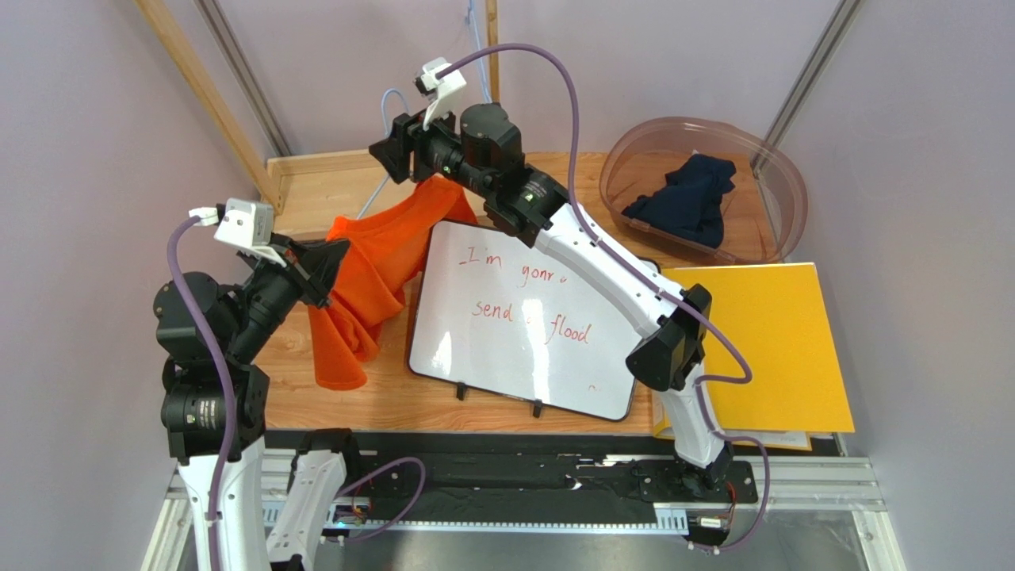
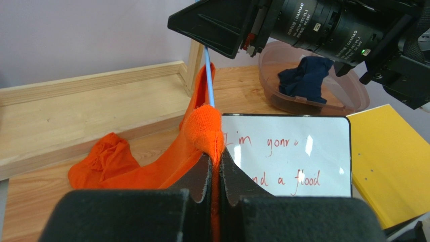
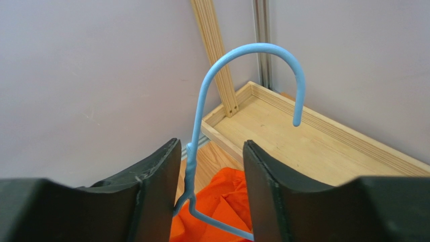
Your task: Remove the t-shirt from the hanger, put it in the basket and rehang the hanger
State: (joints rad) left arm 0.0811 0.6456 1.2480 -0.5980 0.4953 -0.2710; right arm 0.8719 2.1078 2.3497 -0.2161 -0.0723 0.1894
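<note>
T-shirt (image 2: 151, 174), orange, is pinched between the left gripper's (image 2: 215, 161) closed fingers, trailing down onto the wooden table (image 1: 298, 393), while the right gripper's (image 3: 211, 146) parted fingers straddle the blue hanger's (image 3: 198, 116) neck.

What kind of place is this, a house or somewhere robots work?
Probably a robot lab test booth, not a house: two robot arms stand at a wooden table, and plain walls close it in.
</note>
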